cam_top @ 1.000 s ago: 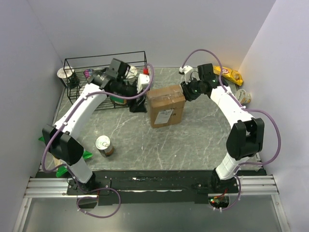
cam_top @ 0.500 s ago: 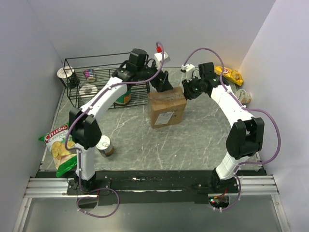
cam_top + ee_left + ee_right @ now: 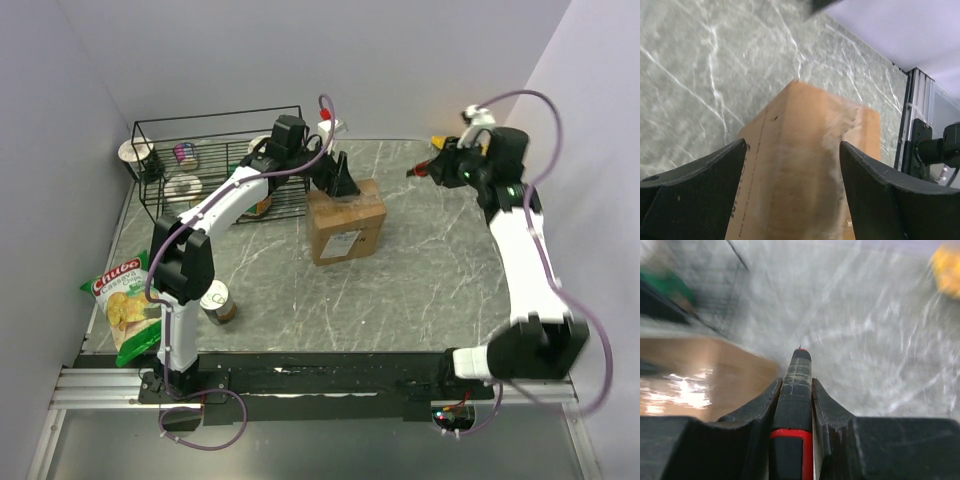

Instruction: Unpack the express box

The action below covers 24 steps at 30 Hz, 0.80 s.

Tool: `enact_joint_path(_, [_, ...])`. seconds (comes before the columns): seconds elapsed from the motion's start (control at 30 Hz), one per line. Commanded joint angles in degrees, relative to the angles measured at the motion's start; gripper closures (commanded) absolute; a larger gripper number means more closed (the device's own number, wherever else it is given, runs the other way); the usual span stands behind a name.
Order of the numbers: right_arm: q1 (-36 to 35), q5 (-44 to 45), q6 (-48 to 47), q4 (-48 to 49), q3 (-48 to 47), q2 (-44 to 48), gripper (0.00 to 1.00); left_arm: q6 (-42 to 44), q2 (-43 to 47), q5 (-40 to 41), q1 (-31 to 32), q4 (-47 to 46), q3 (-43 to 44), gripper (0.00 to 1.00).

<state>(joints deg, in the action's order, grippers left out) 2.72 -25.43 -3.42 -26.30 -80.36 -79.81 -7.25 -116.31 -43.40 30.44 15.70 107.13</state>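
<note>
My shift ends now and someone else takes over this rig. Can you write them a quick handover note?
Left gripper: open, poised over the far end of the box, not gripping.
Right gripper: shut on a black tool with a red band, raised to the right of the box, clear of it.
Box: mid-table, flaps closed, label on the near side.
Done: nothing unpacked; whether the tape is cut cannot be told.
Left: open the flaps, take out the contents.

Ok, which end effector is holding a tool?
The right end effector, shut on a black, red-banded tool; the left end effector stands open and empty over the express box.
</note>
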Motion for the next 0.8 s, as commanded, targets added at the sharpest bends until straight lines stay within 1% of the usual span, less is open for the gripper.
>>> enact_joint_path(0.0, [-1.05,-6.74,18.15,19.43,9.04,12.03,1.00,-2.95,0.30,-2.66,-0.38,-1.82,-2.54,0.20])
enact_joint_path(0.07, [-2.27,-6.30,20.11,22.34,11.01,14.24,1.00,-2.16,0.65,-2.92,-0.38,-1.21,-3.77,0.21])
enact_joint_path(0.23, [-2.46,-6.12,22.40,20.86,11.89,13.02,1.00,-0.23,1.00,-2.31,-0.47,0.20,-5.44,0.24])
enact_joint_path(0.3, [-2.46,-5.60,20.65,18.85,10.93,12.84,1.00,0.04,1.09,-1.78,-0.55,0.55,-5.79,0.24])
enact_joint_path(0.4, [-2.37,-7.09,17.84,16.47,9.70,12.58,1.00,0.39,1.35,-1.52,-0.64,0.82,-6.41,0.25])
enact_joint_path(0.47, [-2.37,-6.22,17.48,16.29,9.78,12.49,1.00,0.39,1.44,-1.60,-0.64,0.82,-6.58,0.25])
enact_joint_path(0.57, [-2.37,-5.33,18.18,13.57,8.47,10.65,1.00,0.13,1.53,-1.78,-0.64,0.73,-6.58,0.25])
enact_joint_path(0.77, [-2.37,-5.42,18.36,12.77,8.02,9.41,1.00,0.22,1.44,-1.43,-0.64,0.91,-6.41,0.25])
